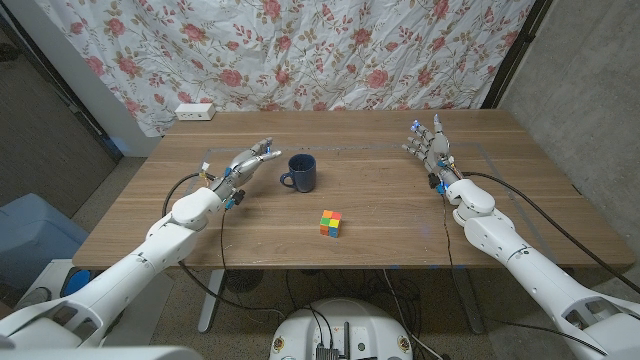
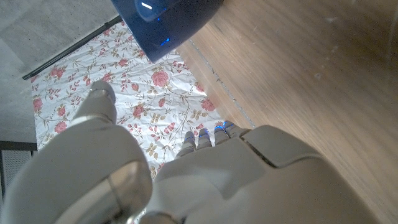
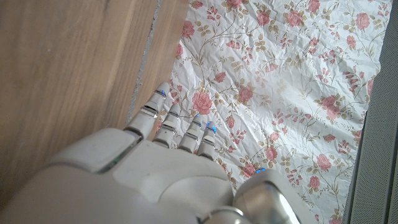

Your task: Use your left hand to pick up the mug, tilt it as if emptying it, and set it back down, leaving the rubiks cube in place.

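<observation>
Dark blue mug (image 1: 300, 172) upright on the wooden table (image 1: 380, 225), handle turned toward the left hand (image 1: 247, 163). Left hand just beside the mug on its handle side, fingers (image 1: 266, 151) spread and reaching toward it, holding nothing; contact with the handle hard to judge from the head view, a small gap seeming to remain. In the left wrist view, left hand (image 2: 186, 180) seen from the palm side, fingertips (image 2: 198, 138) showing beyond the palm, mug (image 2: 168, 18) cut off by the frame edge so that just its upper wall and rim show, apart from the hand. Rubiks cube (image 1: 331, 223) nearer the table's front edge, well apart from the mug and from both hands, its far faces hidden. Right hand (image 1: 430, 145) over the far right part of the table, palm upright, fingers apart and pointing away, empty. In the right wrist view, right hand (image 3: 155, 174) seen from the palm side, fingers (image 3: 163, 112) extended side by side, back hidden. White power strip (image 1: 195, 112) at the far left corner, details too small to make out. Flowered cloth (image 1: 300, 50) hanging behind the table.
</observation>
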